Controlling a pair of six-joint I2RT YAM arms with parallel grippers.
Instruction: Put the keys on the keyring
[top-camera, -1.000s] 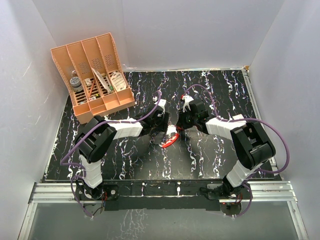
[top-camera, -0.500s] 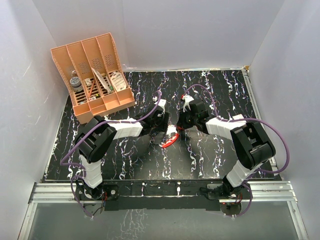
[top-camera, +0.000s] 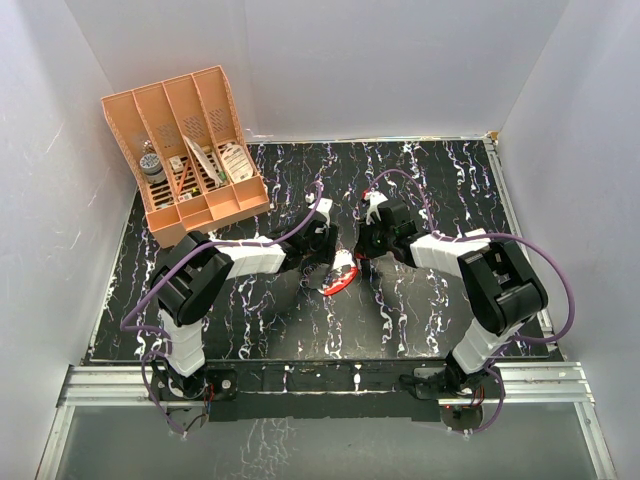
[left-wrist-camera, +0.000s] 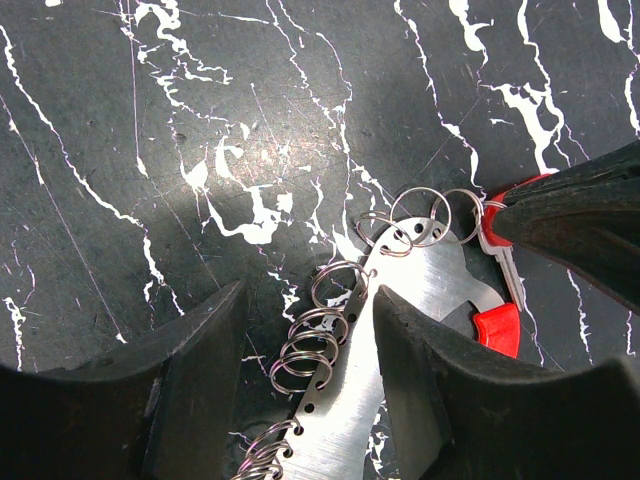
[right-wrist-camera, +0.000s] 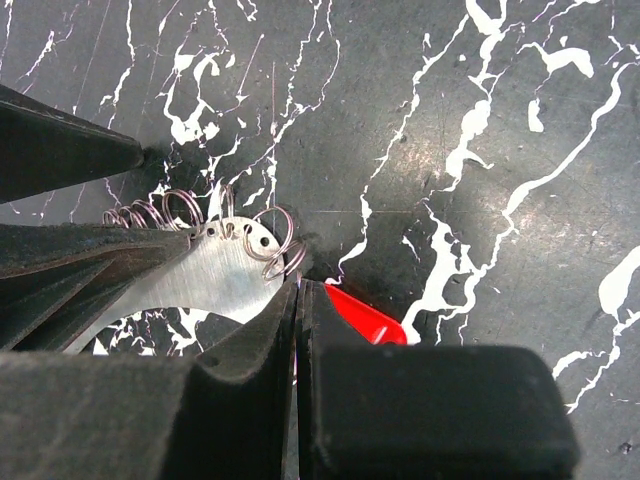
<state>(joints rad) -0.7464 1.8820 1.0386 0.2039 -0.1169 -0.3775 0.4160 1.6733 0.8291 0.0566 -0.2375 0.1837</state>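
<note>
Two small, hard things meet here. The key (left-wrist-camera: 508, 262), red-headed with a thin pale blade, looks pinched in your right gripper (right-wrist-camera: 300, 290), whose fingers are fully closed. It sits just beside the end ring (left-wrist-camera: 420, 205) of the keyring (left-wrist-camera: 420, 275). Your left gripper (left-wrist-camera: 310, 295) stands half-spread around the keyring's metal plate; whether it truly clamps it, I cannot tell. Expect the key to be light, stiff and slick, apt to pivot or squirt out. Hold it by the red head, and the plate by its flat edges.
</note>
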